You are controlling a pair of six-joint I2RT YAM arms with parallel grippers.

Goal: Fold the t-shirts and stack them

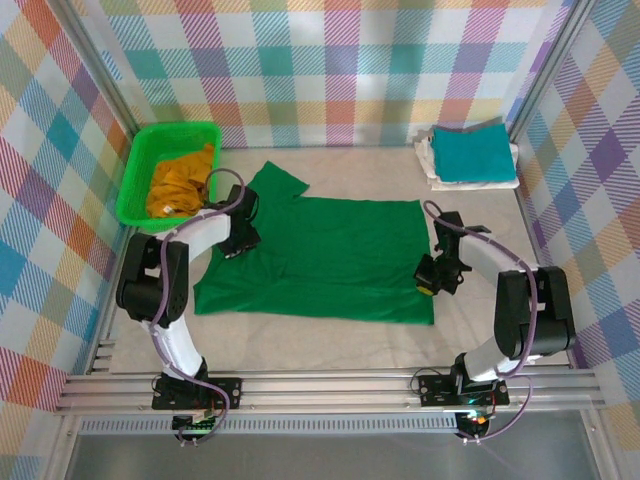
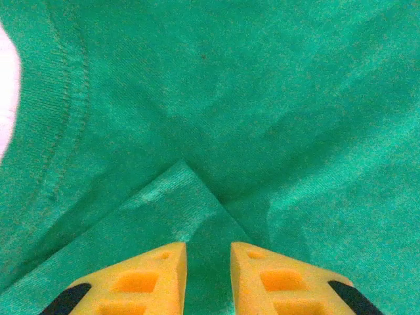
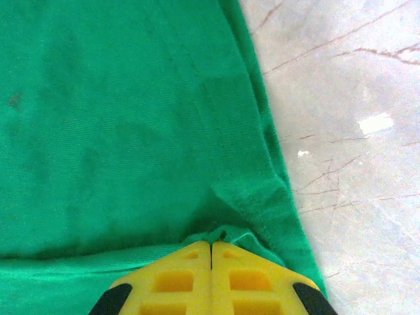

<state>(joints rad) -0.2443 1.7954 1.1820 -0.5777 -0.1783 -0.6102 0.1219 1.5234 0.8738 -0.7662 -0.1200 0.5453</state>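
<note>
1. Desk [image 1: 300,345]: pale, scuffed surface carrying every item below; bare desk lies just right of the right end effector.

2. Dark green t-shirt [image 1: 330,255]: spread flat between the two end effectors. The collar end is under the left end effector and the hem end is at the right one. One sleeve points away beyond the left end effector.

3. Basket [image 1: 140,170]: bright green plastic, beyond and left of the left end effector, near it but apart.

4. Teal t-shirt [image 1: 470,150]: folded, well beyond the right end effector, lying on top of item 5.

5. White t-shirt [image 1: 475,183]: folded under the teal one, edges showing.

6. Mustard yellow t-shirt [image 1: 180,180]: crumpled inside the basket.

7. Left end effector [image 2: 208,252]: down on the green cloth beside the ribbed collar. The yellow fingers [image 2: 164,262] stand slightly apart, with a pointed fold of cloth running into the gap. That fold is not pinched.

8. Right end effector [image 3: 211,252]: fingers clenched together on a puckered bit of the dark green t-shirt's hem at its near corner.
</note>
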